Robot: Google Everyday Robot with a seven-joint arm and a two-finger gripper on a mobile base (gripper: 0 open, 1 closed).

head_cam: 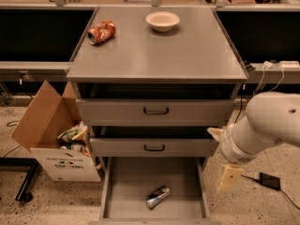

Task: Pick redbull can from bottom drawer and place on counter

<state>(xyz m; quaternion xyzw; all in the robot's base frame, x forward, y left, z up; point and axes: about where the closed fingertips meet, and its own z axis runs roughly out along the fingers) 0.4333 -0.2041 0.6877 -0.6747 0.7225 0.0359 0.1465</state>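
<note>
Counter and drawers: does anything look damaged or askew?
The orange-red can lies dented on its side on the counter. The redbull can lies askew in the bottom drawer. The gripper hangs just outside that drawer.
</note>
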